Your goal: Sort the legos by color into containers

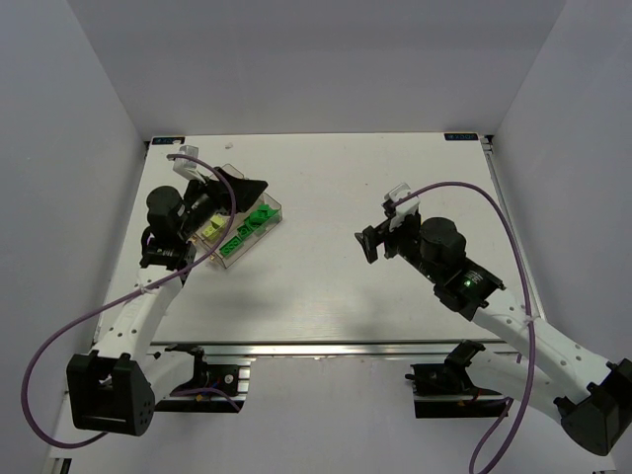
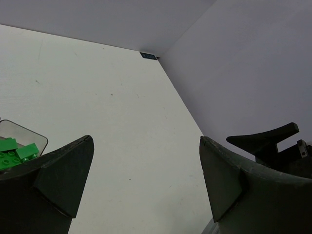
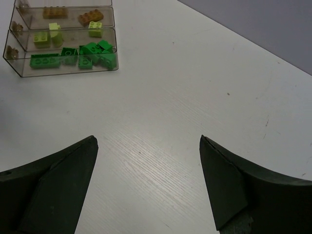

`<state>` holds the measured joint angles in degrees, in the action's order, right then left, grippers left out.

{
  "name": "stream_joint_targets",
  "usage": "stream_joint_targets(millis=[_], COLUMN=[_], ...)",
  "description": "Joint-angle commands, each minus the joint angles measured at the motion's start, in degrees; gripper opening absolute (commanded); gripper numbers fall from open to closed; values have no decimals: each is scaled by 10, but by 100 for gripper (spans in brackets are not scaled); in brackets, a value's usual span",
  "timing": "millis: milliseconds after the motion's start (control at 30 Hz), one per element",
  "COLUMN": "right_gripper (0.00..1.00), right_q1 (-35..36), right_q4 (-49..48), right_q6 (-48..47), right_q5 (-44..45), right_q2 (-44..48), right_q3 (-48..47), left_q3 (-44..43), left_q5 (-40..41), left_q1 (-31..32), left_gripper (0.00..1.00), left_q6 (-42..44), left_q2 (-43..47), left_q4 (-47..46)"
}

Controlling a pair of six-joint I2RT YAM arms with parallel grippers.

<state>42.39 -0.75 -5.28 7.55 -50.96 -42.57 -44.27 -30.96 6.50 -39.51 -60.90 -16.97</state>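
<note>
As both wrist views show, neither pincer holds anything. The left gripper (image 2: 146, 181) is spread wide, with only white table (image 1: 326, 286) seen between its dark fingers (image 2: 63, 181). The right gripper (image 3: 148, 181) is likewise set wide above bare tabletop, touching nothing. All the bricks are found in the clear, smoky plastic rectangular tray (image 3: 68, 72), which lies at an angle on the left half of the table, near its left edge and well apart from the right gripper. Three long compartments are filled by colour: small green studded bricks (image 3: 73, 56) in the one nearest the right wrist camera, pale lime-yellow bricks (image 3: 48, 35) in the middle, and orange bricks (image 3: 90, 17) in the farthest, which is cut off by the frame. From above, the left gripper is seen over the tray's far left end; whether it touches the rim cannot be told from that view. A broad stretch of white surface is noted between the tray and the right gripper, and beyond both to the far edge, where the table is closed in by grey walls (image 1: 316, 59) at the back and on either side. The orange bricks are made out only in the right wrist view. In the left wrist view just one tray corner is caught, with green bricks beside the left finger.
</note>
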Motion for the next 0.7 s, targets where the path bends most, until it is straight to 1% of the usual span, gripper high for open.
stream_joint_targets(millis=[0, 267, 667], right_gripper=[89, 89, 89], right_q1=[0, -1, 0], right_q4=[-43, -40, -34], right_q6=[11, 18, 30], right_q5=[21, 29, 33], right_q2=[9, -13, -19], right_q3=[-1, -2, -8], left_q3=[-3, -3, -1], left_q5=[-13, -15, -21], left_q1=[1, 1, 2], left_gripper=[98, 98, 98], left_q6=[-2, -3, -9], left_q2=[1, -1, -6], left_q4=[-11, -11, -17])
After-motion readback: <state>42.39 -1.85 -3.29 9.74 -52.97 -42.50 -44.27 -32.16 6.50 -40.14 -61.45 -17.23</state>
